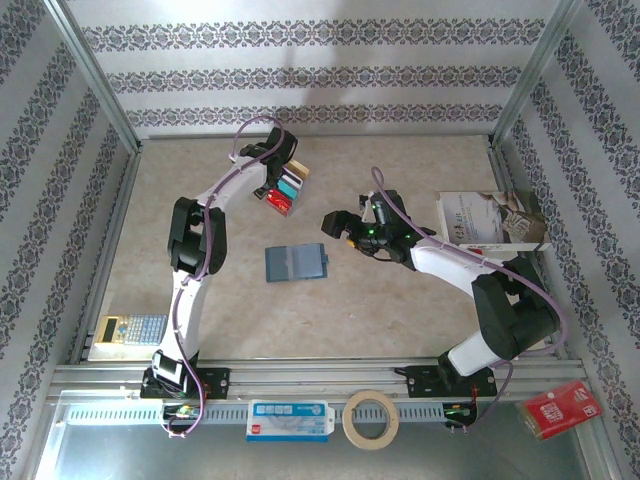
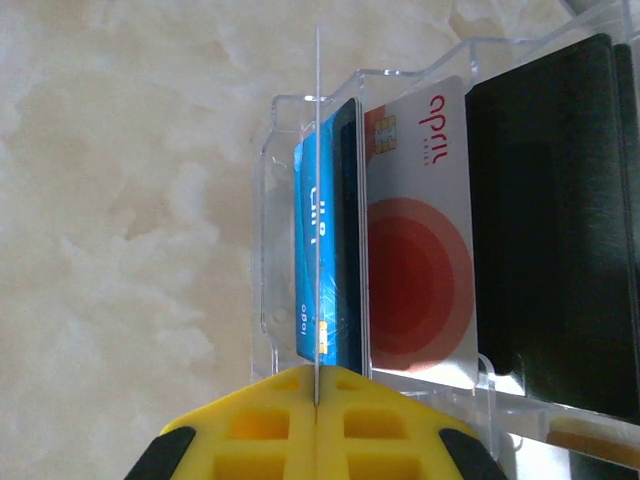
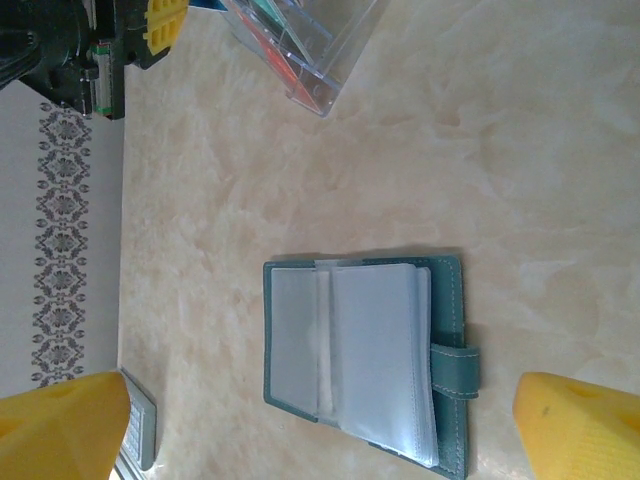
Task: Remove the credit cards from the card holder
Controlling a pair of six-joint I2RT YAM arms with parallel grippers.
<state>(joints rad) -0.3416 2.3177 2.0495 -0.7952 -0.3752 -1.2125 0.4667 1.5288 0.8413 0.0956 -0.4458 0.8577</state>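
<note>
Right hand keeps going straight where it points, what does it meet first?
Likely the open card holder, lying flat on the table, centred between the right hand's fingers; depth unclear.

From the left wrist we see the thin card [image 2: 316, 200] dead edge-on, so its face and colour are anyone's guess, and the black card [image 2: 550, 220] runs off the right edge. Over on the right wrist, the card holder [image 3: 350, 370] has cloudy sleeves, we can't tell what's inside, and the clear rack [image 3: 320, 60] gets cropped up top.
</note>
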